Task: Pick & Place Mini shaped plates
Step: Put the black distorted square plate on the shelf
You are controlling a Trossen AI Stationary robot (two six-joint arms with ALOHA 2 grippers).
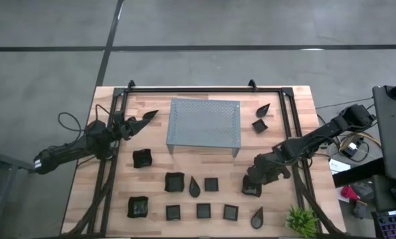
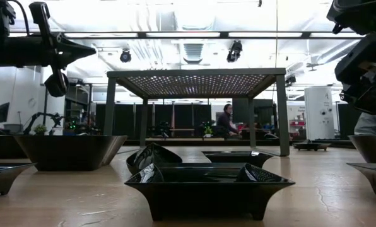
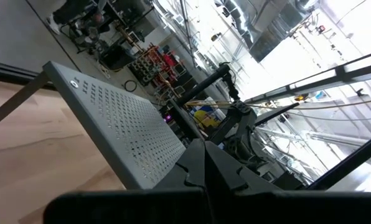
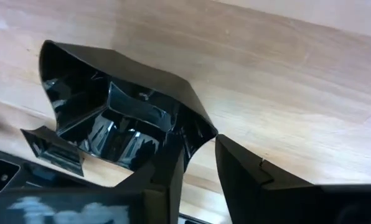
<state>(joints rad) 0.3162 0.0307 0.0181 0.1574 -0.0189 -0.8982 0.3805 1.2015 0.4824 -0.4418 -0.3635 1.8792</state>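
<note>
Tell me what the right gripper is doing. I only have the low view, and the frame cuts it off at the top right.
Observer: The right gripper is down at a square plate near the table's right side, one finger inside the rim and one outside, with a gap between them.
Operator: And the left one?
Observer: The left gripper is shut and empty in the air just left of the rack.
Operator: Anything right of the rack?
Observer: Two plates, a teardrop and a small square dish.
</note>
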